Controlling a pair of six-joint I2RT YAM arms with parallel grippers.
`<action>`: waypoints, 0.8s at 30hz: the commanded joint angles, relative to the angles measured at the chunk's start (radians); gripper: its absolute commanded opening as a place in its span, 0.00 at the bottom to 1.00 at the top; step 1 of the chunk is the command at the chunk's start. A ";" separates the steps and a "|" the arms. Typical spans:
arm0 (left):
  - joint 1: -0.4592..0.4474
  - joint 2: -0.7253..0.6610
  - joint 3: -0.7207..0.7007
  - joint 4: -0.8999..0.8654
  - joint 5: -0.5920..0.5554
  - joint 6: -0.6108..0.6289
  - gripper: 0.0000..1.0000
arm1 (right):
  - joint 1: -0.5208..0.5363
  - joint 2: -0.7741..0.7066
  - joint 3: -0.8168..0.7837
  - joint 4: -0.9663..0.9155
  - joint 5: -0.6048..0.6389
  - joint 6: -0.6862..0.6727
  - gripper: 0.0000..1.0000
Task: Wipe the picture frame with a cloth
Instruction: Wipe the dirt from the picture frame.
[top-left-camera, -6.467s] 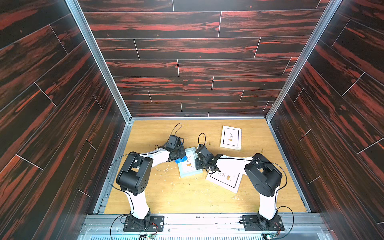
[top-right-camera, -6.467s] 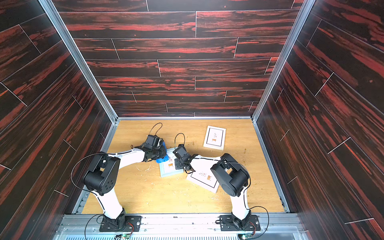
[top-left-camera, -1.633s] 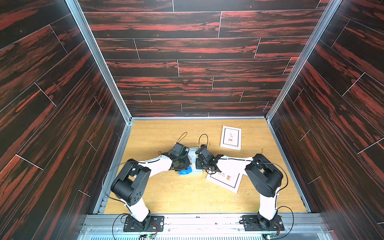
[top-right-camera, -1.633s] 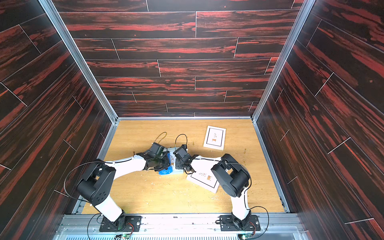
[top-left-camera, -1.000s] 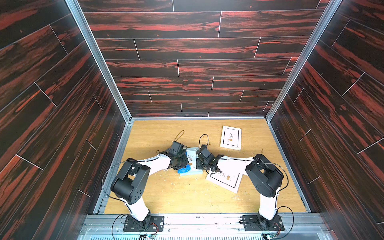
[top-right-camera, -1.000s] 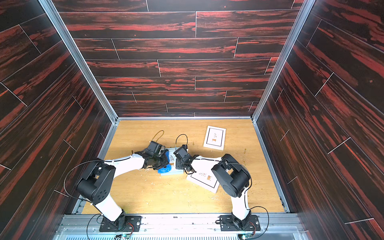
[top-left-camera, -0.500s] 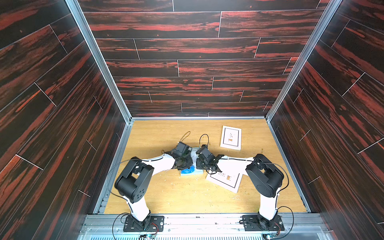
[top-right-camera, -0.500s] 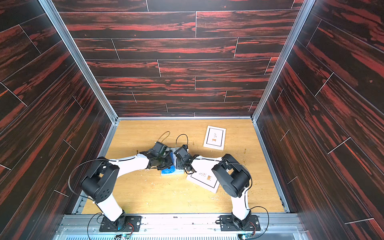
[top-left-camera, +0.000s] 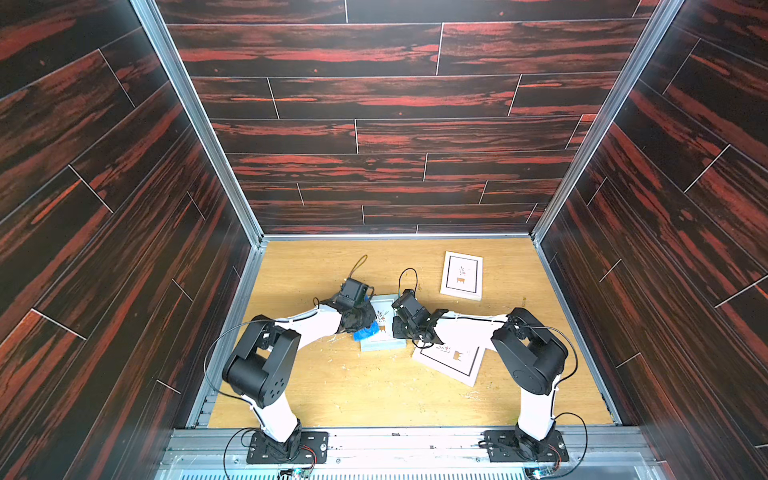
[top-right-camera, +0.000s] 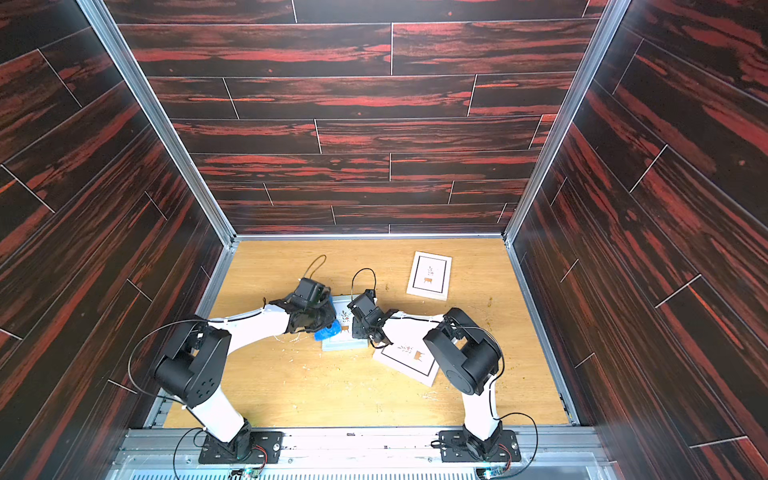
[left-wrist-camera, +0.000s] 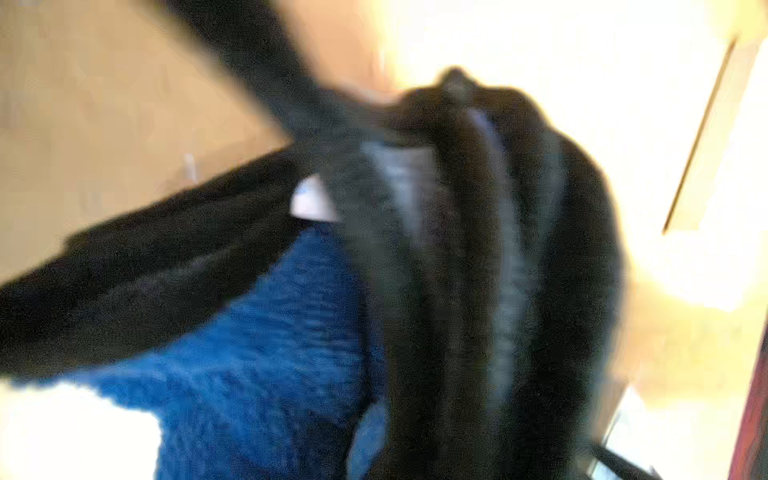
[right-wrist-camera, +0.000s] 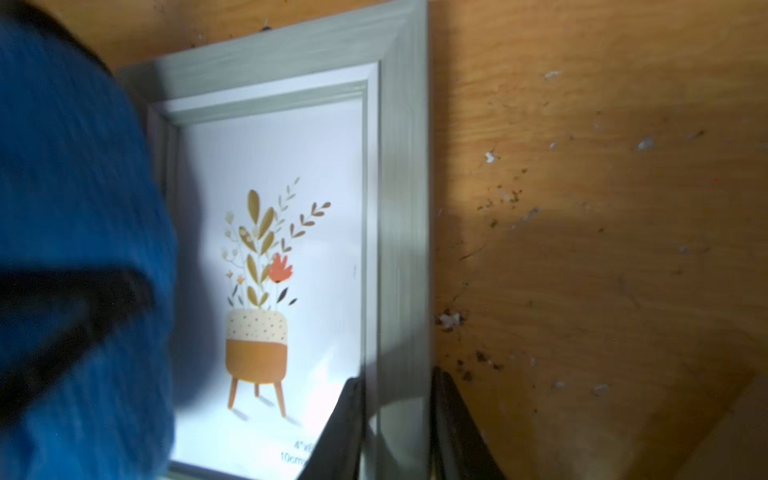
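Observation:
The picture frame (top-left-camera: 384, 338) is grey-green with a potted-plant print and lies flat at the table's middle in both top views (top-right-camera: 347, 338). My left gripper (top-left-camera: 360, 322) is shut on the bunched blue cloth (top-left-camera: 367, 331), which presses on the frame's left part (top-right-camera: 327, 332). In the left wrist view the cloth (left-wrist-camera: 266, 353) and its black trim hide the fingers. My right gripper (right-wrist-camera: 397, 415) is shut on the frame's side rail (right-wrist-camera: 401, 208), one finger on each side. The cloth (right-wrist-camera: 75, 208) covers the opposite side of the frame there.
A white-bordered frame (top-left-camera: 462, 275) lies flat at the back right. Another one (top-left-camera: 451, 359) lies partly under my right arm, just right of the wiped frame. Small crumbs and specks (right-wrist-camera: 490, 199) dot the wooden table beside the frame. Dark panelled walls enclose the table.
My left gripper has carried the cloth across the frame to the right, then a little back to the left and away from the front. The right gripper and the frame have turned slightly.

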 joint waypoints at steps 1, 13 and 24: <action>0.009 0.081 0.070 0.127 0.007 -0.022 0.00 | 0.003 0.005 -0.027 -0.092 -0.004 0.018 0.00; 0.033 0.132 0.139 0.041 -0.062 0.013 0.00 | 0.017 0.006 -0.020 -0.110 0.027 0.018 0.00; -0.063 0.285 0.335 0.008 -0.017 0.017 0.00 | 0.030 0.026 0.005 -0.102 0.000 0.020 0.00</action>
